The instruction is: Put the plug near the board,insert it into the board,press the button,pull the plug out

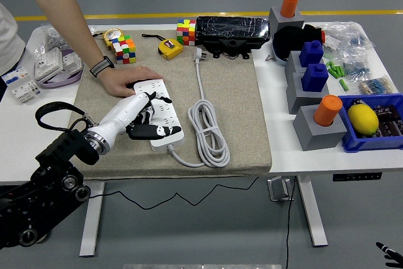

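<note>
The white power strip point(165, 113) lies on the beige mat point(233, 99), running from the far left toward the near right. My left hand point(143, 118) lies over the strip's middle. Its fingers are curled on the black plug point(140, 115), which is mostly hidden under them and held down against the strip's sockets. The plug's black cable point(55, 109) loops back beside my forearm. A person's hand point(123, 80) rests on the strip's far end. Only a black tip of my right hand point(389, 253) shows at the lower right corner, below the table.
The strip's own white cable point(208, 131) lies coiled right of it, its plug point(198, 55) at the mat's far edge. Rubik's cubes point(126, 48), a yellow tape measure point(169, 48) and a black case point(232, 31) stand at the back. Grey blocks point(318, 125) and a blue bin point(378, 124) are at the right.
</note>
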Robot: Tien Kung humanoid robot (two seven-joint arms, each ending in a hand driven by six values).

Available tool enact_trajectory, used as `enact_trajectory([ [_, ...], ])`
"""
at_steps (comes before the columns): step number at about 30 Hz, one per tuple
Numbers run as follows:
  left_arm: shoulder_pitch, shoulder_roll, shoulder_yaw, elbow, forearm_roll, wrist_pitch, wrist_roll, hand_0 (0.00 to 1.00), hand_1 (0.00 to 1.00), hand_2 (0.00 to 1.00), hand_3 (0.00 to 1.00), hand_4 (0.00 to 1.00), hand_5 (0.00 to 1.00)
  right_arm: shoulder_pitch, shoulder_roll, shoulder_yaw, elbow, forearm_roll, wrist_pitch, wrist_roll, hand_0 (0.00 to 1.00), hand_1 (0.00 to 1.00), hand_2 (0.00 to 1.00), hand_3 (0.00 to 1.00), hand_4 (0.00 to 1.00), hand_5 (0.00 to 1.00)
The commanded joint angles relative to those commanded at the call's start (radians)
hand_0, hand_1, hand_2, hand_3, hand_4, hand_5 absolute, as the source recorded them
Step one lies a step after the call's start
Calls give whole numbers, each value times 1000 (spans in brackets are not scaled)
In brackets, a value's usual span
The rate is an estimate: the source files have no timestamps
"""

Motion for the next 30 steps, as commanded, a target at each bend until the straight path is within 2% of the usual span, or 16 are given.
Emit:
enact_trajectory([
  [11,0,2,1,-4,-5,-6,15,107,56,123,659,958,528,1,0,-1,0,1,0,0,649,645,623,549,984,544],
  [13,-1,3,3,-2,-1,-18,23,90,53,122,656,960,522,1,0,-1,0,1,0,-1,649,645,624,549,984,544],
  [16,-4,4,11,7,15,-60,51,90,53,122,656,960,522,0,-1,-1,0,1,0,-1,649,645,624,549,984,544],
  [20,-5,3,25,22,41,-81,67,90,53,124,667,959,513,0,-2,-4,1,2,1,-1,649,645,623,549,984,544],
  [26,-9,2,45,42,29,-120,92,98,53,120,663,928,489,0,-3,-6,1,3,0,-1,649,645,623,549,984,544],
  [30,-14,3,61,59,31,-128,101,96,52,120,664,922,482,-1,-4,-8,1,4,0,-1,648,645,623,549,984,544],
])
